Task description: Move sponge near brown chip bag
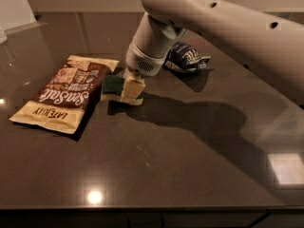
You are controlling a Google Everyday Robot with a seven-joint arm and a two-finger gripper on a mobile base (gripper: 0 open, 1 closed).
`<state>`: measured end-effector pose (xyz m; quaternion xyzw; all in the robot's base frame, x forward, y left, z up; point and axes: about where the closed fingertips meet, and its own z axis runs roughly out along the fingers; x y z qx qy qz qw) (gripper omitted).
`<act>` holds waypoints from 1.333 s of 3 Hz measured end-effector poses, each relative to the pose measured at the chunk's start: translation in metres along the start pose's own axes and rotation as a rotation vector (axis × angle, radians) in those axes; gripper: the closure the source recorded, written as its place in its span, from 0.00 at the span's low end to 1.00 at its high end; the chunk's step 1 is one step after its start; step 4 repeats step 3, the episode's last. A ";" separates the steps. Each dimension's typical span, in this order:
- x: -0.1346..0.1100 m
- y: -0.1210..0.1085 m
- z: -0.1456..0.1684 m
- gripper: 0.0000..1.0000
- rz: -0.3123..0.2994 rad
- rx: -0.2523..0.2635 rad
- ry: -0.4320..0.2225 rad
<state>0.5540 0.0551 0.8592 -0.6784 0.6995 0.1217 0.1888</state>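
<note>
Right now the gripper [133, 89] is down low over the dark table [190, 170], w/ the big pale arm [228, 18] coming in from the upper right. Its fingers [134, 85] are opening around the sponge [113, 85], letting go of the end nearest them; the green top sticks out to the left of the fingers, pale yellow body showing underneath. Can't tell if the sponge's underside touches the table or sits just off it. The brown chip bag [64, 94] lies flat to the left of the fingers, its right edge just beside the sponge's free end, approx. touching. Behind the fingers and off to the right, well apart from the sponge, sits a crumpled dark blue bag [186, 57].
</note>
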 end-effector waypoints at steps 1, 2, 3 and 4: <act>-0.001 0.001 0.000 0.13 -0.002 -0.001 0.000; -0.001 0.002 0.001 0.00 -0.004 -0.002 0.001; -0.002 0.002 0.001 0.00 -0.004 -0.002 0.001; -0.002 0.002 0.001 0.00 -0.004 -0.002 0.001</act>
